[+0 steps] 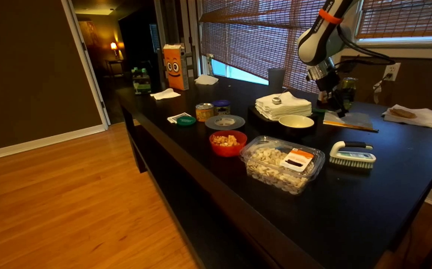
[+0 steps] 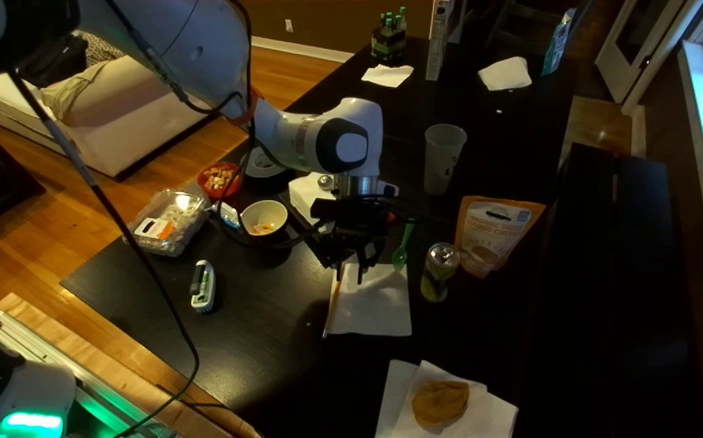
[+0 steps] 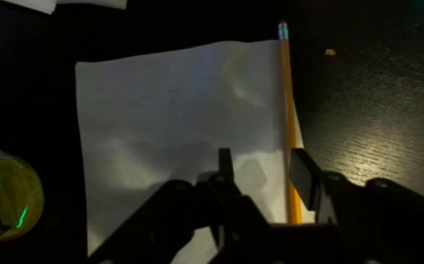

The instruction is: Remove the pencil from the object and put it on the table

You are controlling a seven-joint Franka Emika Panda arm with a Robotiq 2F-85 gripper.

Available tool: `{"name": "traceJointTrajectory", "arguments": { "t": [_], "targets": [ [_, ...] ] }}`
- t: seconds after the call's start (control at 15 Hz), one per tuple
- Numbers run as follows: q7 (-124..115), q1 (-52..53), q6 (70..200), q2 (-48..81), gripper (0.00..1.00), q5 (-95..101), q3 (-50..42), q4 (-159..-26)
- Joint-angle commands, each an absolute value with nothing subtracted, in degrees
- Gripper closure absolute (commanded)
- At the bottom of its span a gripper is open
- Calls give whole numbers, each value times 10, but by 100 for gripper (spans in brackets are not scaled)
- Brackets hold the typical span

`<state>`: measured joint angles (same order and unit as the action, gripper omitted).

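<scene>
The pencil (image 3: 287, 91) is a thin yellow stick with a metal eraser end. It lies along one edge of a white napkin (image 3: 179, 102) and also shows in both exterior views (image 1: 345, 125) (image 2: 332, 304). The napkin lies on the black table (image 1: 399, 160). No round tan-yellow cup holds the pencil. My gripper (image 3: 260, 156) is open and empty over the napkin, pointing down. In the wrist view the pencil passes between the fingers, close to the right one, which covers part of it. The gripper also shows in both exterior views (image 1: 340, 111) (image 2: 349, 278). Its exact height is hard to tell.
A can (image 2: 439, 271), a green spoon (image 2: 400, 252) and a pouch (image 2: 491, 234) stand or lie beside the napkin. A brush (image 1: 352, 155), a plastic box (image 1: 281, 164), a cream bowl (image 1: 296, 121), and napkins with brown food (image 2: 441, 403) are nearby.
</scene>
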<state>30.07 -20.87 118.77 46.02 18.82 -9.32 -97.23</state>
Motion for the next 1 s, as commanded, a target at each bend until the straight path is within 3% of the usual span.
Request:
{"name": "traceJointTrajectory", "arguments": {
  "t": [0.0, 0.2, 0.27, 0.73, 0.8, 0.93],
  "targets": [
    [257, -175, 1184, 396, 23, 230, -121, -1017],
    [176, -141, 1150, 338, 2, 262, -150, -1057],
    [152, -132, 1138, 313, 1, 271, -156, -1076],
    [0, -129, 1189, 126, 0, 259, -161, -1242],
    [24, -129, 1144, 201, 0, 260, -155, -1162],
    [14, -131, 1166, 158, 0, 259, -157, -1204]
  ]
}}
